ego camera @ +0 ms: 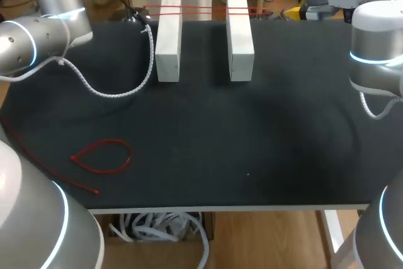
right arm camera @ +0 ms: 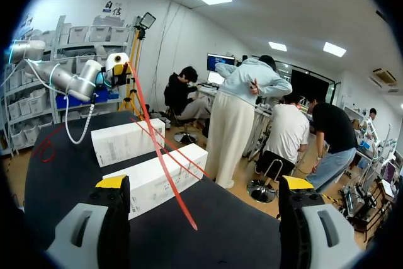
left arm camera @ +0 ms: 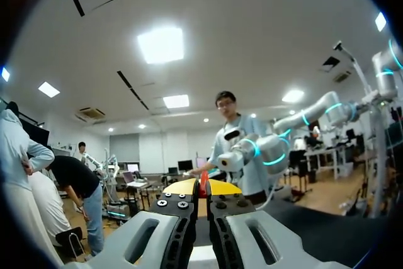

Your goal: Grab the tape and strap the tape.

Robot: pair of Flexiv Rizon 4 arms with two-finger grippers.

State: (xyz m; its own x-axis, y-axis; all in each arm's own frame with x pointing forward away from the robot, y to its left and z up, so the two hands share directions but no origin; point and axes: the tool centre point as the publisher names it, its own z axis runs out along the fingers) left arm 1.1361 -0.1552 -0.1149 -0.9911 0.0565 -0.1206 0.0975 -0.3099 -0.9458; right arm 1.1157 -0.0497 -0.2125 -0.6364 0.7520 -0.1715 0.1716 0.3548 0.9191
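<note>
Red tape (ego camera: pixel 204 9): two thin strands lie across the far ends of the two white boxes (ego camera: pixel 169 39), at 12 o'clock on the black table (ego camera: pixel 252 143). The boxes are side by side with a gap between them, long sides running 12 to 6. A further length of the same tape lies loose at 8 o'clock, forming a teardrop loop (ego camera: pixel 104 155) with one tail pointing toward 6 and another running off the table edge at 9. Left gripper (left arm camera: pixel 203 188): fingers closed together with the tape (left arm camera: pixel 203 181) pinched between the yellow tips. In the head view it sits past the table's far edge at about 11 o'clock. Right gripper (right arm camera: pixel 204 184): fingers spread wide and holding nothing. It is off the far right corner at about 1 o'clock, facing across the boxes toward the left arm. In the right wrist view a taut strand (right arm camera: pixel 160 155) slopes down from the left gripper, crosses the nearer box (right arm camera: pixel 157 177) and ends over the table ahead of the open fingers, touching neither of them. A white coiled cable (ego camera: pixel 119 89) from the left arm sags onto the table at 10 o'clock, beside the left box.
</note>
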